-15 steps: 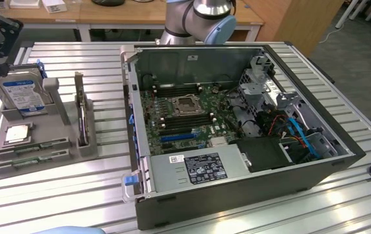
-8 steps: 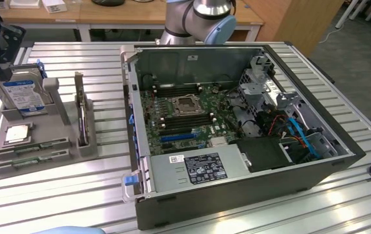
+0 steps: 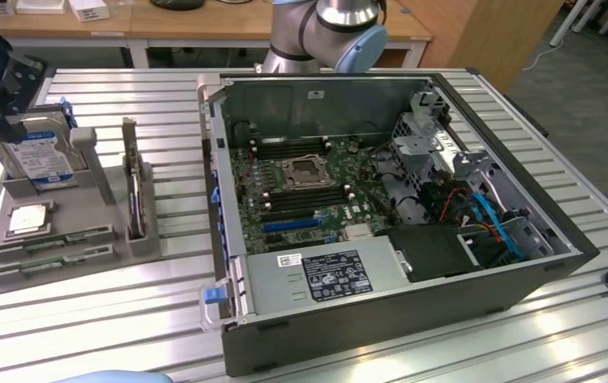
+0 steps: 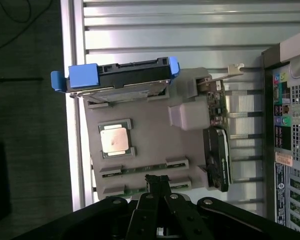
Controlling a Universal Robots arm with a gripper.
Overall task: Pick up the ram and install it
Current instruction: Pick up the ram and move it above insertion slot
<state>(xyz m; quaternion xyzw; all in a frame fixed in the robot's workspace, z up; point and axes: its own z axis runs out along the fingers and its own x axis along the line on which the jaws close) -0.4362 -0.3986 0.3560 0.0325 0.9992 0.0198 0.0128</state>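
Ram [image 3: 57,238] lies slotted along the end of the tray [image 4: 150,140] by the table's edge, a second stick [image 3: 51,262] just beside it. The tool [image 4: 157,181], closed and empty, hangs above. Misaligned, it could pinch both sticks or scrape chips.

I see holder tray [image 3: 86,211] on table [image 3: 123,319], at exterior view's left of open case [image 3: 389,319]. In tray: hard drive [image 3: 43,155] upright at far end, expansion card [image 3: 132,187] upright along side nearest case, CPU chip [image 3: 27,218] flat mid-tray, two ram sticks [image 3: 57,239] lying side by side at near end.
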